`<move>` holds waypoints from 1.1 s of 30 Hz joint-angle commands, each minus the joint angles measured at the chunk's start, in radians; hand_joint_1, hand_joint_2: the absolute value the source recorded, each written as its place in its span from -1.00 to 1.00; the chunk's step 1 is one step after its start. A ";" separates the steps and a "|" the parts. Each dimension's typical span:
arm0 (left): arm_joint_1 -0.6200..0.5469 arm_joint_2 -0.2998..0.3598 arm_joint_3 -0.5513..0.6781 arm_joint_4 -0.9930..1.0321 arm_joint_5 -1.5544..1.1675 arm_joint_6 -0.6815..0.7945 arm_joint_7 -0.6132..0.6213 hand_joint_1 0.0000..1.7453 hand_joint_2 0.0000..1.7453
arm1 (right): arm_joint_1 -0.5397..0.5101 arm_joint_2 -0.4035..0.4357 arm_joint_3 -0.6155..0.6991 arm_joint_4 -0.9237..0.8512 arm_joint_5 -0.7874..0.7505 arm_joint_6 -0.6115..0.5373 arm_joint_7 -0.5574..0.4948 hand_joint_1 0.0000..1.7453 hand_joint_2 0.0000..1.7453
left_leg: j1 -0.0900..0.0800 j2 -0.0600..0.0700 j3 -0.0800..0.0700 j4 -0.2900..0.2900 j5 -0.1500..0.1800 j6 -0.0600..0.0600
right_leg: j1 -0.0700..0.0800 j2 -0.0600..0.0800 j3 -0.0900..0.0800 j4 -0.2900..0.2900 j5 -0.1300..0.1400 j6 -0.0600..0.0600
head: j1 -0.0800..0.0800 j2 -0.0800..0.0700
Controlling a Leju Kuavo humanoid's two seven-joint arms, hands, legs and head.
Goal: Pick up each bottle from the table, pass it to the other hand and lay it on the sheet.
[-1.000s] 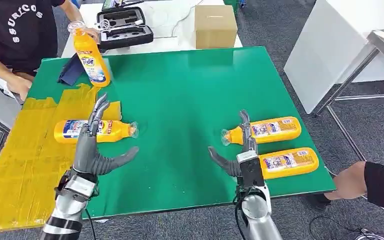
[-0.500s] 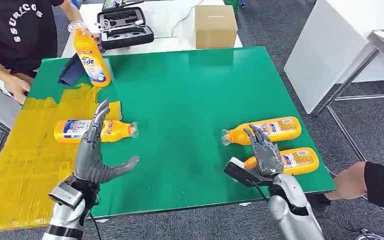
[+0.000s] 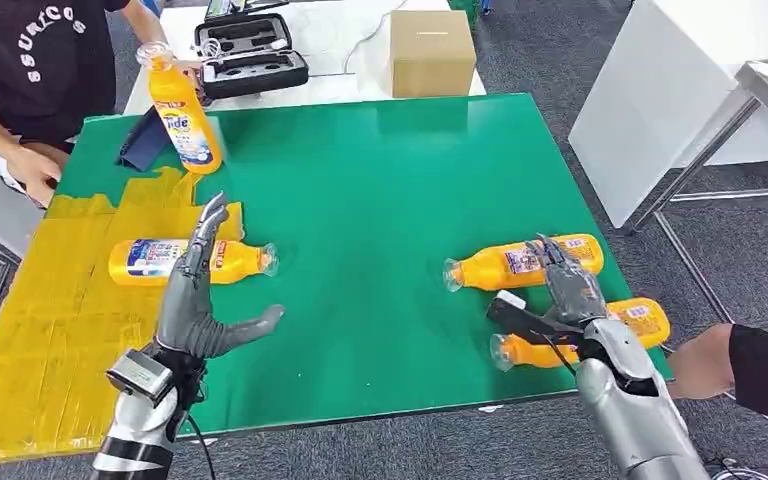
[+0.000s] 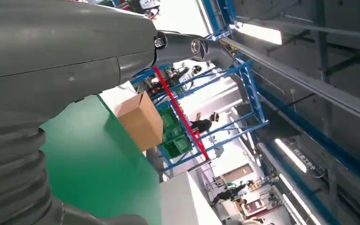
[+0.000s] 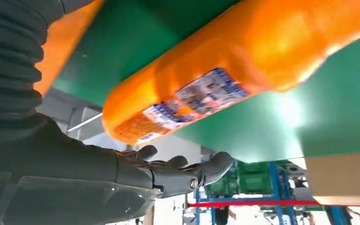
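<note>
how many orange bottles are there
4: one held up by a person at the far left, one lying on the yellow sheet, two lying near the right edge under the right hand.

right hand (image 3: 563,290) swung out over nearest bottle (image 3: 580,338), bottle shifted with its cap nearer table centre

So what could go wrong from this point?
The right hand hovers open over the near orange plastic bottle, which lies close to the green table's front edge; a poor grasp could roll it off. A person's arm sits close beside that bottle, risking contact.
</note>
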 commanded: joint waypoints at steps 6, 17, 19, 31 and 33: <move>-0.040 -0.009 0.005 0.074 0.001 -0.002 -0.013 -1.00 1.00 | -0.056 -0.004 -0.002 0.111 0.002 -0.004 -0.004 -1.00 1.00 | 0.000 0.000 0.003 0.000 -0.001 -0.001 | 0.001 -0.001 0.003 -0.001 -0.001 -0.001 | 0.000 0.000; -0.039 -0.019 0.013 0.086 0.000 0.012 -0.018 -1.00 1.00 | -0.079 0.049 -0.089 0.077 0.058 -0.147 0.012 -1.00 1.00 | 0.000 0.002 0.006 -0.001 -0.002 -0.001 | 0.001 0.001 0.005 0.000 -0.002 -0.001 | 0.000 0.000; -0.038 -0.020 0.015 0.087 0.001 0.014 -0.020 -1.00 1.00 | -0.077 0.049 -0.094 0.066 0.059 -0.149 0.010 -1.00 1.00 | 0.000 0.001 0.007 0.000 -0.003 -0.001 | 0.001 0.000 0.007 0.000 -0.003 -0.002 | 0.000 0.000; -0.059 -0.035 0.017 0.146 -0.004 0.031 -0.028 -1.00 1.00 | -0.135 0.032 -0.076 0.126 0.129 -0.178 -0.014 -1.00 1.00 | 0.000 0.002 0.008 0.001 -0.003 -0.001 | 0.001 0.000 0.007 0.001 -0.003 -0.002 | 0.000 0.000; -0.063 -0.037 0.015 0.154 -0.003 0.029 -0.029 -1.00 1.00 | -0.157 0.026 -0.062 0.152 0.138 -0.165 -0.016 -1.00 1.00 | 0.000 0.002 0.003 0.000 -0.001 0.000 | 0.000 0.001 0.002 0.000 0.000 -0.001 | 0.000 0.000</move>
